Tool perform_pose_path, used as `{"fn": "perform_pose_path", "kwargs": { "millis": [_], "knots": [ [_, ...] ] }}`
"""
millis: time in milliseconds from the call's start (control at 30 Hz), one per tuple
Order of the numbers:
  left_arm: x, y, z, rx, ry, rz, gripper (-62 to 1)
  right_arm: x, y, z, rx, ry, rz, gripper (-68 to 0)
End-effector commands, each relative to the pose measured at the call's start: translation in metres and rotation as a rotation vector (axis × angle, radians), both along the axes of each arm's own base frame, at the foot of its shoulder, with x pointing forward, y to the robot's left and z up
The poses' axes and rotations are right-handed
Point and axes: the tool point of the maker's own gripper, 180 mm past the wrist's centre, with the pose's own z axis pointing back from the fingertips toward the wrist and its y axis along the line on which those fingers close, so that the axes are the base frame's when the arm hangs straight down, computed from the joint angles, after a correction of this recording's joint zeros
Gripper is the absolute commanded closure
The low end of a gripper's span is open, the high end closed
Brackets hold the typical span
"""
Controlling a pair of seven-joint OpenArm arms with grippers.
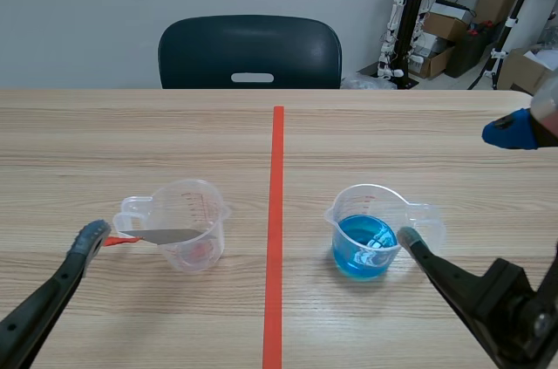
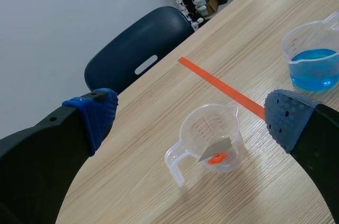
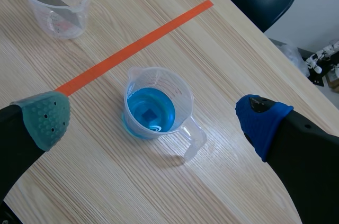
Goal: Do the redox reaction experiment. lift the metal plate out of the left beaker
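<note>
The left beaker (image 1: 190,222) is clear plastic and stands left of the tape line. A grey metal plate (image 1: 171,235) leans inside it, its red-tipped end poking out over the rim on the handle side. My left gripper (image 2: 192,116) is open, hovering above and short of this beaker (image 2: 211,136) and the plate (image 2: 217,147). One of its fingertips (image 1: 91,237) sits just beside the plate's red end without holding it. My right gripper (image 3: 152,119) is open above the beaker of blue liquid (image 3: 152,108), with nothing between its fingers.
A red tape line (image 1: 275,238) runs down the table's middle between the two beakers. The blue-liquid beaker (image 1: 367,238) stands right of it. A dark chair (image 1: 250,52) is behind the table's far edge, with boxes and stands (image 1: 453,20) at the back right.
</note>
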Motion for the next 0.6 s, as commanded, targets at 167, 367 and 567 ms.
{"fn": "perform_pose_path", "kwargs": {
  "millis": [167,367,567],
  "knots": [
    [-0.001,0.001,-0.001,-0.004,0.000,0.004,-58.2,0.002,0.000,0.004,0.007,-0.018,-0.001,-67.9],
    [-0.003,0.001,-0.006,0.026,0.004,-0.007,-58.2,0.002,0.000,0.003,0.002,-0.014,-0.003,-67.9],
    [-0.003,0.001,-0.006,0.024,0.001,-0.008,-58.2,0.002,0.003,0.008,0.021,-0.034,0.007,-67.9]
  ]
}}
